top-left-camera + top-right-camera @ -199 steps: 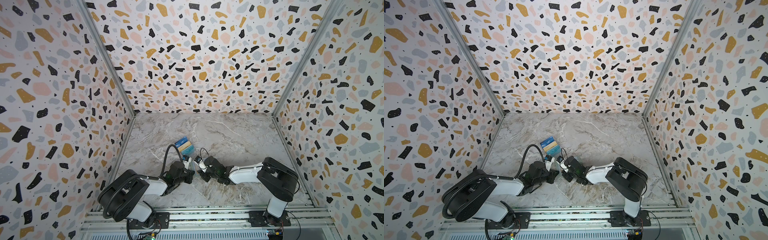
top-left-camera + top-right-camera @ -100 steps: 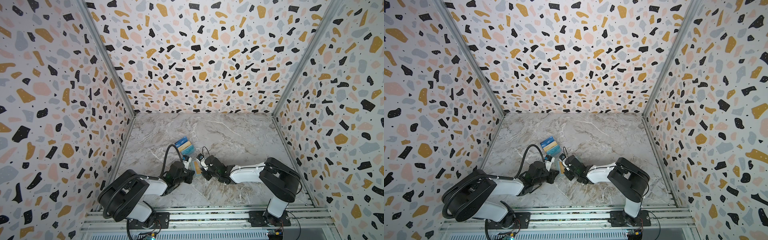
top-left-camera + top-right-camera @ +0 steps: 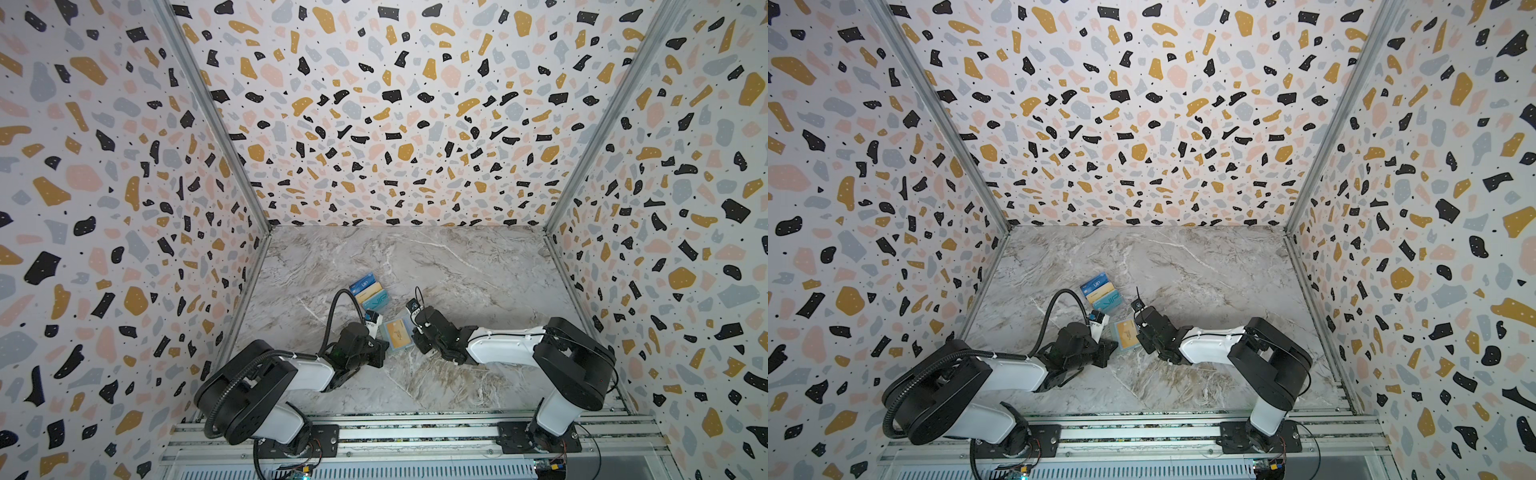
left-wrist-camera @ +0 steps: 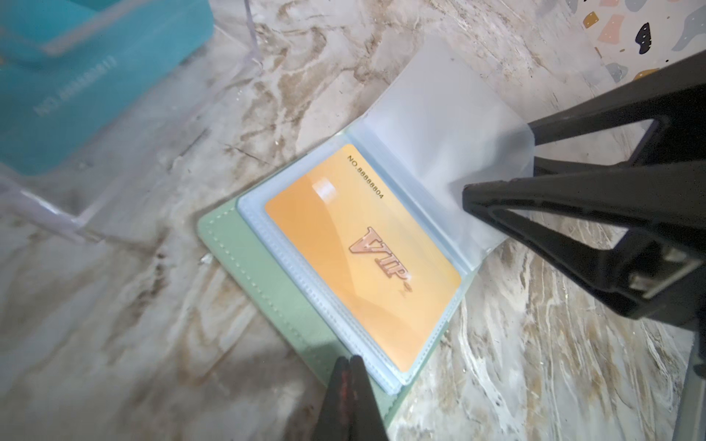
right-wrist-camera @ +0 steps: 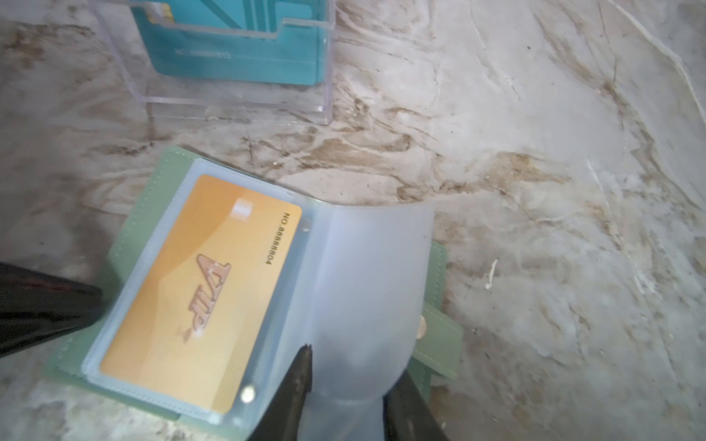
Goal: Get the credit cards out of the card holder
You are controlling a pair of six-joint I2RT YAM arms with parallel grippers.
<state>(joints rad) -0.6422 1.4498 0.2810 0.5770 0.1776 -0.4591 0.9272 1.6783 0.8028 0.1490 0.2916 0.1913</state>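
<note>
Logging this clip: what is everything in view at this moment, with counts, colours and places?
mint-green folding card holder: one, lying open on the table between the grippers.
orange-gold VIP card: one, inside a clear sleeve of the holder.
clear sleeve page: one, frosted, lifted off the gold card.
clear tiered plastic stand: one, just beyond the holder, farther from the robot.
cards in the stand: three, dark blue card, tan card, teal card.
marble table: one, grey-white.
terrazzo walls: three, speckled, around the table.
left gripper: black, shut, tips at the holder's cover edge.
right gripper: black, part open, the sleeve page between its fingers.
</note>
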